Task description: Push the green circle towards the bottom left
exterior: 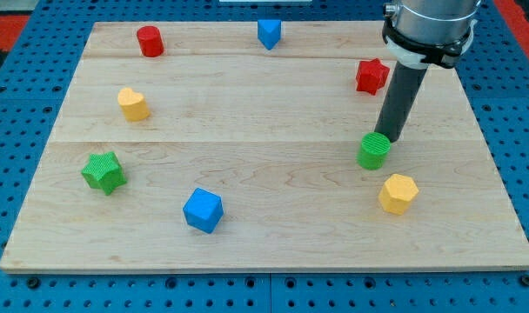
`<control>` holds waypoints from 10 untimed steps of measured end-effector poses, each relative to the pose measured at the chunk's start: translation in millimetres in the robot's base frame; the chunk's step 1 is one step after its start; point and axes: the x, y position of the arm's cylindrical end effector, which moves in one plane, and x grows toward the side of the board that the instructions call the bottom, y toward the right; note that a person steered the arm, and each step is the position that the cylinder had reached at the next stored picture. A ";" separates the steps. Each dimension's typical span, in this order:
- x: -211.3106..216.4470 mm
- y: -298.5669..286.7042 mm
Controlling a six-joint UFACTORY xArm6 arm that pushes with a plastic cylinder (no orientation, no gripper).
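The green circle [374, 150] is a short green cylinder at the right of the wooden board [264, 113], below the middle. My tip [391, 140] is right against its upper right side, touching or nearly touching it. The dark rod rises from there to the arm's head at the view's top right.
A red star [371, 76] lies above the tip. A yellow hexagon [398, 193] lies just below the green circle. A blue cube [203, 209], a green star [103, 171], a yellow heart [133, 103], a red cylinder [150, 41] and a blue triangular block [269, 33] are further left.
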 end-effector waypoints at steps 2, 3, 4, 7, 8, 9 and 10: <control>41.0 45.7; 44.1 45.7; 24.9 30.8; 26.8 -96.5; 27.0 -102.0; 44.5 -97.0; 66.7 -92.0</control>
